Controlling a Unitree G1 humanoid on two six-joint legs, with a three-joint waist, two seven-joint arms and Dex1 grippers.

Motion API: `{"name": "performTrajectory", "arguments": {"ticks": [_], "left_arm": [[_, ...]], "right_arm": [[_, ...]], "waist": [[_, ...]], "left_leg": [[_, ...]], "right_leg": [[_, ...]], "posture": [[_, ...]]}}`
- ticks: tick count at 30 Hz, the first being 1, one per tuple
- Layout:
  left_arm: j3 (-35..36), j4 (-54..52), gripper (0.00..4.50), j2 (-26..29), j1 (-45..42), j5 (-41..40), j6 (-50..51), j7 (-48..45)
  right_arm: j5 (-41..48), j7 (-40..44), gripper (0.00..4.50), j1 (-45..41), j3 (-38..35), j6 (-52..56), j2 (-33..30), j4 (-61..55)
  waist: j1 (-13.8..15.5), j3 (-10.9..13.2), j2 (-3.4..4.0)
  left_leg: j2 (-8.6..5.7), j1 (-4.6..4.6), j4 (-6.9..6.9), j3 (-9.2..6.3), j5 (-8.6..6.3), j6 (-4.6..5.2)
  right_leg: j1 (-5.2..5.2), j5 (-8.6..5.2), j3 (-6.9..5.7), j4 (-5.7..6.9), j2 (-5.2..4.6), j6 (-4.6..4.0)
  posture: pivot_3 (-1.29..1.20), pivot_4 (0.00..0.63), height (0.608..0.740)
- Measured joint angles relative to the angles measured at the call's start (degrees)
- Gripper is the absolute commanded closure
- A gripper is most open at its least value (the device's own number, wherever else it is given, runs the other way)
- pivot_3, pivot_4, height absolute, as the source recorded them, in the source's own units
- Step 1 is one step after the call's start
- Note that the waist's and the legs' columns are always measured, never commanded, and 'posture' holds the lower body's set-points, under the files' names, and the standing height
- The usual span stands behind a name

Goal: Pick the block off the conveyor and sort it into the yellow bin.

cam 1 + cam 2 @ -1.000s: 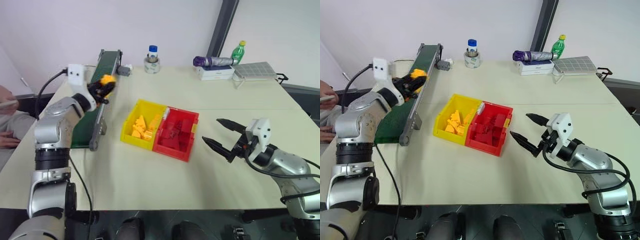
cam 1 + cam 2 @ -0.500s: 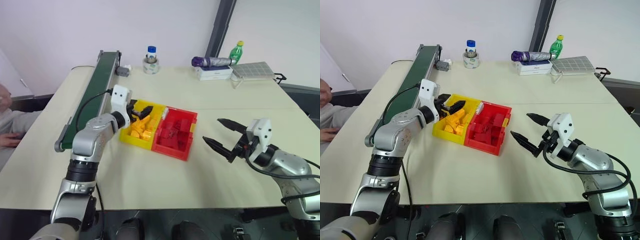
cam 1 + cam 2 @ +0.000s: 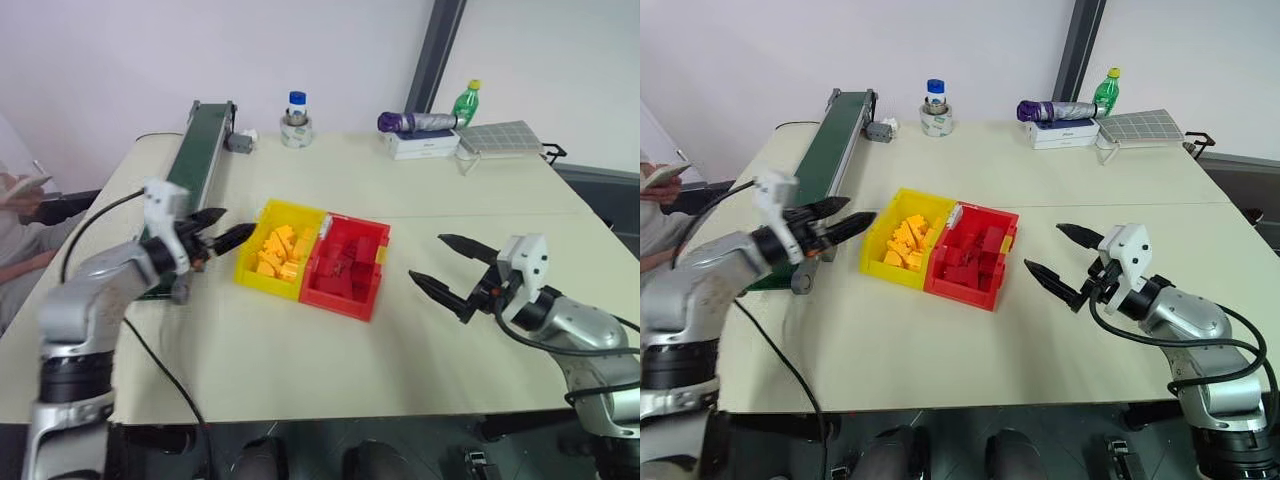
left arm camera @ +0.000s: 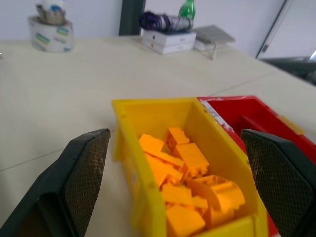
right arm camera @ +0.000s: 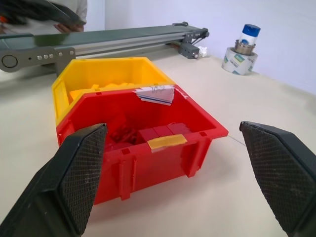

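A: From the head camera, where does the left claw point(image 3: 218, 232) stand?

B: Spread wide and empty, just beside the bright yellow open-top plastic bin point(image 3: 247, 251), between it and the long dark green conveyor belt with grey rails point(image 3: 196, 141). It points level toward the bin.

A: And the small yellow-orange studded toy block?

B: I cannot pick it out for certain. A heap of yellow-orange bricks point(image 3: 274, 250) lies inside the yellow bin, and I judge it is among them. No block shows on the belt.

A: The left wrist camera?

B: Both mesh-padded fingers point(image 4: 81, 168) stand wide apart, framing the yellow bin's near wall point(image 4: 129, 163). The bricks lie jumbled, with no single long axis to read.

A: The right wrist camera?

B: The right claw point(image 3: 1056, 263) is spread and empty, facing the joined red tray point(image 5: 163, 148) on the cream counter point(image 3: 400, 180). The left arm is far nearer the conveyor, whose length runs away from the robot.
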Motion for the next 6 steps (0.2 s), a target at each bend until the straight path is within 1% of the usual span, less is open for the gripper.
{"name": "performTrajectory", "arguments": {"ticks": [2, 4, 6], "left_arm": [[1.1, -0.4, 0.05, 2.2, 2.1, 0.0, -2.0, -1.9], [1.3, -1.0, 0.05, 3.1, 4.8, 0.2, -3.4, -3.1], [1.2, -0.9, 0.05, 5.0, 8.7, 1.3, -4.3, -4.3]], "right_arm": [[-0.1, 0.3, 0.00, -0.1, 0.0, -0.1, 0.0, 0.0], [-0.2, 0.5, 0.00, -0.1, 0.1, -0.1, 0.0, 0.1], [-0.4, 0.9, 0.00, -0.2, 0.1, -0.1, 0.0, 0.3]], "waist": [[0.0, 0.0, 0.01], [-0.1, 0.0, 0.02], [-0.3, 0.0, 0.02]], "left_leg": [[-0.02, 0.03, 0.00, 0.02, 0.01, 0.03], [-0.03, 0.03, 0.00, 0.05, 0.03, 0.05], [-0.02, 0.03, -0.02, 0.05, 0.03, 0.05]], "right_leg": [[0.04, -0.04, 0.01, -0.04, -0.07, -0.10], [0.04, -0.09, 0.05, -0.08, -0.13, -0.24], [0.00, -0.09, 0.07, -0.09, -0.15, -0.28]], "posture": [[0.00, 0.150, 0.740], [0.00, 0.150, 0.740], [0.00, 0.150, 0.740]]}}
